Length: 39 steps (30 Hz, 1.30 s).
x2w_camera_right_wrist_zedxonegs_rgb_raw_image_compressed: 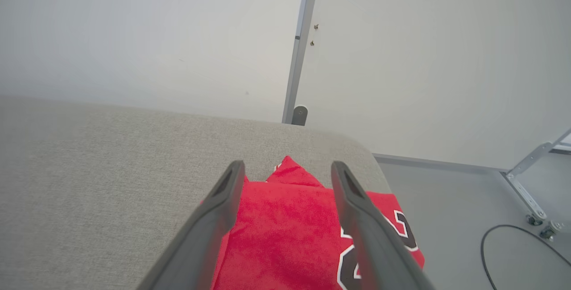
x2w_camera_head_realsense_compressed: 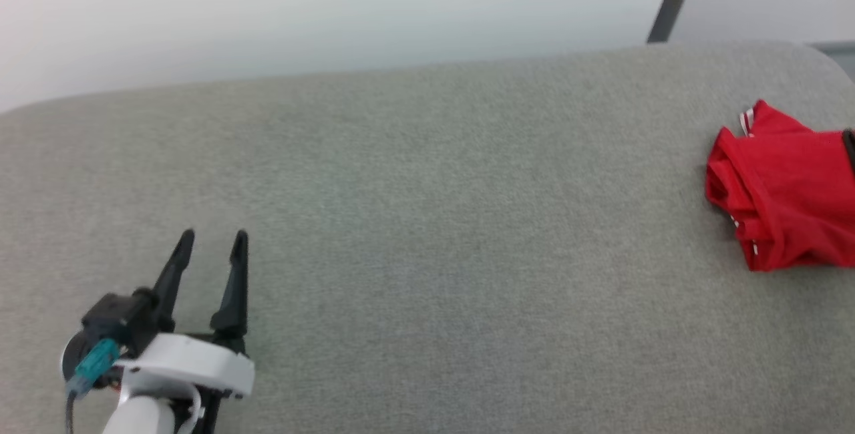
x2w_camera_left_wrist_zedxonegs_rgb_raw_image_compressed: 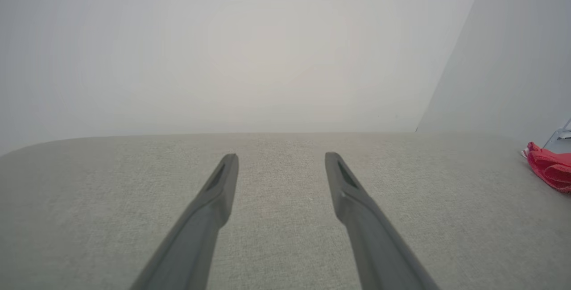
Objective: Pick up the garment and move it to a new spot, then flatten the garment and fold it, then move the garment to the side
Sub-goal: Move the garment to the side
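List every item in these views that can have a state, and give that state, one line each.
Red jersey shirt with white trim and black-white lettering: bundled compactly, lying at the right end of the grey fabric-covered table, not gripped.
Left gripper: open, empty, over bare table.
Right gripper: open, poised over the jersey; contact unclear.
Black cable: lying looped on the floor.

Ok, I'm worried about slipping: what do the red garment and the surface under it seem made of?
The garment: probably soft matte knit fabric; it shows a fuzzy nap and limp folds. The surface: apparently grey woven upholstery cloth, matte, with fine weave; its core is hidden.
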Available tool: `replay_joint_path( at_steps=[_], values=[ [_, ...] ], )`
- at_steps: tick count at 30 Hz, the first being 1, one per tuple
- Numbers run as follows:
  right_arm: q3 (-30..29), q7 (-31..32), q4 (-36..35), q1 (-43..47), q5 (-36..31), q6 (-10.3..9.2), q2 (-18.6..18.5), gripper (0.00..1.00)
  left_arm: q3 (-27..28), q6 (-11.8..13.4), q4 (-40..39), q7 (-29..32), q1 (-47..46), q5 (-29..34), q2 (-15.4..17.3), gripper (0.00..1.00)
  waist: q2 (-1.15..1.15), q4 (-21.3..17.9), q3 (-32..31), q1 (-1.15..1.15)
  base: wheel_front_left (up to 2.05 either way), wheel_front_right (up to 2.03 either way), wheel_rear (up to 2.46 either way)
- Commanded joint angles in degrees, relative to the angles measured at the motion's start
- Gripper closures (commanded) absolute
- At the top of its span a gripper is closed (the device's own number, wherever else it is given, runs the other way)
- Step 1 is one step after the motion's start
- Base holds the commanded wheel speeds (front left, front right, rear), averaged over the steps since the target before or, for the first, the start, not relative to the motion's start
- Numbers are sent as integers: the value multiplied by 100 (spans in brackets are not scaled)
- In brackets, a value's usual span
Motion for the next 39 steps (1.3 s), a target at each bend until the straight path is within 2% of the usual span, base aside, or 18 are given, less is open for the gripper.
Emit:
replay_joint_path(
  at_steps=[1,5,11,18,27,39],
  values=[
    [-107,-20,-35,202,-49,-7,55,0,37,-9,-16,-2,92,18,-17,0,0,255,-272,0,0,0,0],
    [-961,-23,-490,922,-548,-7,213,0,243,-16,-98,-2,341,54,-77,0,0,360,-435,0,0,0,0],
    [-2094,-23,-1184,2097,-1369,-7,674,0,552,-26,-268,-2,689,149,-172,0,0,450,-638,0,0,0,0],
    [-3084,-24,-1910,3199,-2048,-7,1191,0,726,-31,-491,-2,980,254,-260,0,0,566,-792,0,0,0,0],
    [-3746,79,-2601,4089,-2553,-7,1757,0,834,-28,-712,-1,1152,307,-301,0,0,660,-862,0,0,0,0],
    [-4334,371,-3292,4693,-2927,-7,2209,0,852,-29,-741,-2,1230,376,-309,0,0,703,-854,0,0,0,0]
  ],
)
